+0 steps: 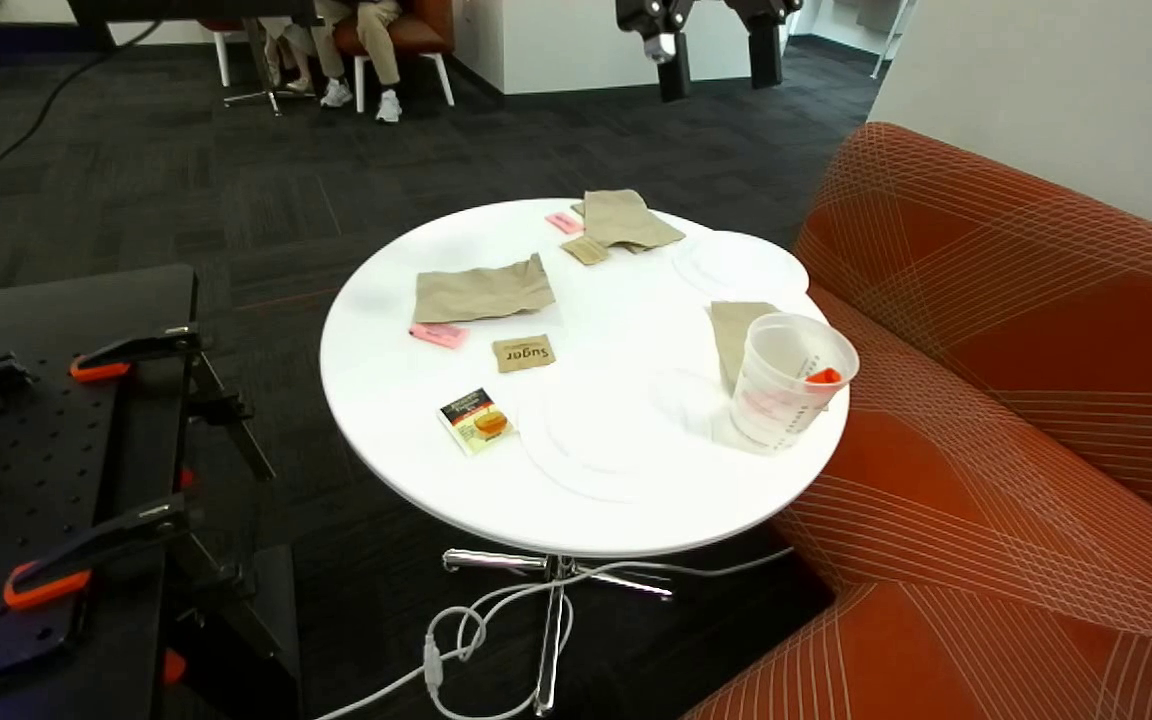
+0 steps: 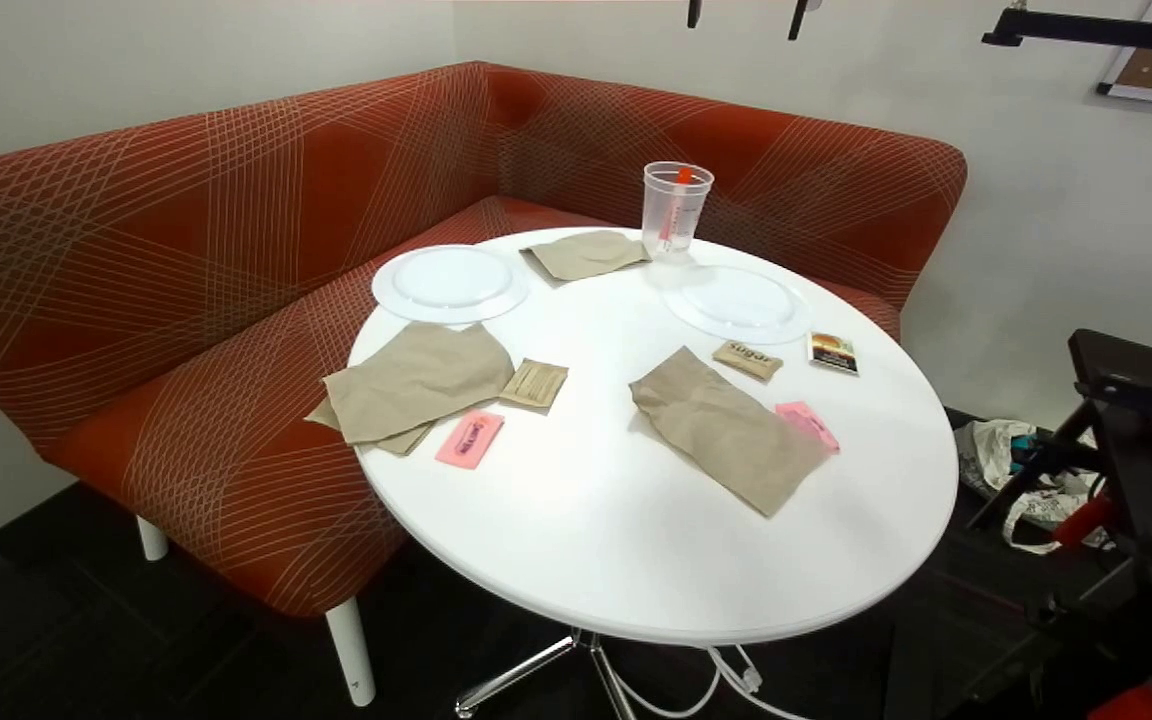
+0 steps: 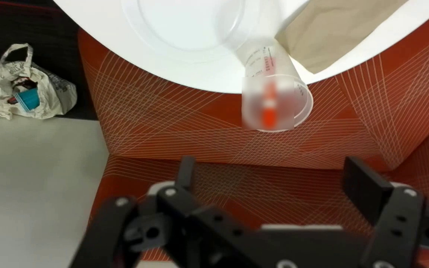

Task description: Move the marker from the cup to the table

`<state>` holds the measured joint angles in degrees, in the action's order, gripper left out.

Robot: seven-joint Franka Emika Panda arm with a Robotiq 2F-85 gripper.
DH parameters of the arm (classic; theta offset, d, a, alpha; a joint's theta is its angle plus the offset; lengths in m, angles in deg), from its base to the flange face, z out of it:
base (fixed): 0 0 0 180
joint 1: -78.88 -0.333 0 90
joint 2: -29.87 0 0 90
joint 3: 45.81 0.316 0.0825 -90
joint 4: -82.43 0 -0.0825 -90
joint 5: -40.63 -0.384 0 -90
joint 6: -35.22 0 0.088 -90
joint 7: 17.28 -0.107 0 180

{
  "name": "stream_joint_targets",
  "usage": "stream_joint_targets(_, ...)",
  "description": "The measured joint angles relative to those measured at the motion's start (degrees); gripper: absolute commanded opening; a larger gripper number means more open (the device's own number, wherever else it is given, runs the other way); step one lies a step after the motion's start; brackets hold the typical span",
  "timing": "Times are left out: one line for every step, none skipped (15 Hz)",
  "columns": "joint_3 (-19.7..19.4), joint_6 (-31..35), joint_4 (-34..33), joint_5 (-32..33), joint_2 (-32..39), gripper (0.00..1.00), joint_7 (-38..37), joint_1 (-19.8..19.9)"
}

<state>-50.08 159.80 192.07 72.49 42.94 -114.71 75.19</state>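
Observation:
The clear cup (image 1: 764, 415) stands upright near the edge of the round white table (image 1: 626, 330), beside the sofa. The cup also shows in an exterior view (image 2: 653, 215) and in the wrist view (image 3: 253, 61). The red marker (image 2: 684, 176) leans inside the cup, its red end near the rim; it also shows there in an exterior view (image 1: 824, 376) and, blurred, in the wrist view (image 3: 269, 116). My gripper (image 1: 719, 72) is open and empty, high above the table. In the wrist view its spread fingers (image 3: 270, 167) are apart from the cup, which appears ahead of them.
A brown napkin (image 2: 586, 254) lies beside the cup. Clear plates (image 2: 451, 283), more napkins (image 1: 484, 292), a sugar packet (image 1: 524, 353), pink packets (image 2: 470, 439) and a tea packet (image 1: 476, 420) lie on the table. The orange-red sofa (image 1: 936, 480) borders the table on the cup's side.

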Motion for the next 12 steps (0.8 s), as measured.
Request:
stream_joint_targets(-0.15,-0.08,-0.44,1.59,0.48,1.0,-2.98,-0.06)
stream_joint_targets(-0.33,-0.19,-1.02,3.03,1.16,1.0,-5.71,-0.07)
stream_joint_targets(-0.61,-0.41,-1.84,4.15,2.15,1.0,-8.07,-0.07)
stream_joint_targets(-0.97,-0.77,-2.79,4.75,3.31,1.0,-9.58,-0.06)
stream_joint_targets(-1.34,-1.26,-3.8,4.89,4.56,1.0,-10.12,-0.03)
stream_joint_targets(-1.8,-1.69,-5.04,4.89,6.06,1.0,-10.16,0.05)
stream_joint_targets(-2.15,-1.81,-6.25,4.89,7.55,1.0,-10.15,0.23)
stream_joint_targets(-2.52,-1.82,-7.42,4.88,9.04,1.0,-10.06,0.33)
stream_joint_targets(-2.87,-1.82,-8.68,4.79,10.55,1.0,-9.93,0.43)
stream_joint_targets(-3.07,-1.81,-9.9,4.59,11.98,1.0,-9.6,0.58)
stream_joint_targets(-3.09,-1.8,-11.08,4.11,13.31,1.0,-8.98,0.88)
stream_joint_targets(-3.1,-1.75,-12.22,3.27,14.55,1.0,-7.87,1.17)
